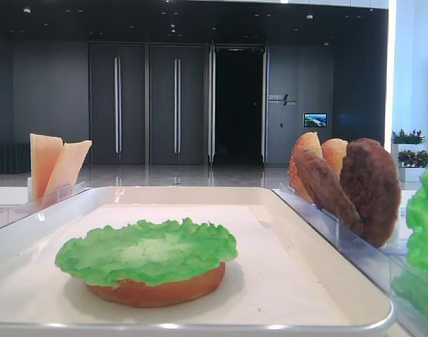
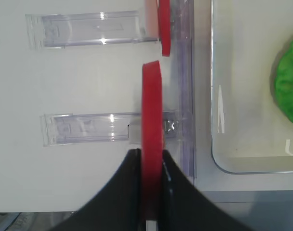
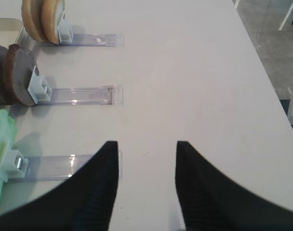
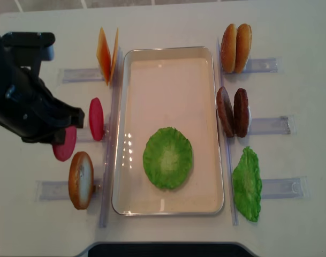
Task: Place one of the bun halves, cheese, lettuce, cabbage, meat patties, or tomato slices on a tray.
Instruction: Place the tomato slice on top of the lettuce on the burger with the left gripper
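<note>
- Left of the large shallow white rectangular tray [image 4: 168,64], the left gripper [image 2: 150,166] is clamping its black fingers [image 2: 129,175] tight on the edge of a flat red tomato slice [image 2: 151,120], holding it upright over a narrow clear plastic holder [image 2: 88,129].
- A second red tomato slice [image 4: 96,119] is standing just beside the tray's left rim.
- On the tray, a ruffled bright green lettuce leaf [image 1: 147,249] is lying atop a round golden-brown bun half [image 1: 157,291].
- Right gripper [image 3: 147,183] is hovering over bare tabletop, jaws spread apart, gripping nothing.
- Two dark-brown meat patties [image 4: 232,112] are standing upright right of the tray.
</note>
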Available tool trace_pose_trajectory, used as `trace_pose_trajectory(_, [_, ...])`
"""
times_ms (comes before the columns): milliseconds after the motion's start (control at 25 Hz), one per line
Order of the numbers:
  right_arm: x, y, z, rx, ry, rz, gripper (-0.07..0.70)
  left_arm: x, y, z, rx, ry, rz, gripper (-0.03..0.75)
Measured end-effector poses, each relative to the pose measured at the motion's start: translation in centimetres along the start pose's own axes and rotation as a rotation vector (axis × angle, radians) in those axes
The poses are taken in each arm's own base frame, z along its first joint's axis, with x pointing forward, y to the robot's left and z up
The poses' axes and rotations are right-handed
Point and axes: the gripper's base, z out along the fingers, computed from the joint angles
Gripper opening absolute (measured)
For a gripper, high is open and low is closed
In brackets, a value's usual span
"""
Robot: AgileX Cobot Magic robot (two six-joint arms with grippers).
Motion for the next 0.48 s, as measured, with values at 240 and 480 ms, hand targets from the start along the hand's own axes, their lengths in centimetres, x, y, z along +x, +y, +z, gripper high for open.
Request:
trace_pose_trajectory(240, [0.0, 0.0, 0.0, 0.0, 0.0, 0.0, 0.303, -0.1, -0.5, 0.1, 0.061, -0.042, -0.015, 0.046])
trace_pose_trajectory(480, [0.0, 0.0, 0.0, 0.0, 0.0, 0.0, 0.303, -0.4, -3.2, 1.0, 0.128, -0.068, 0.019, 0.046])
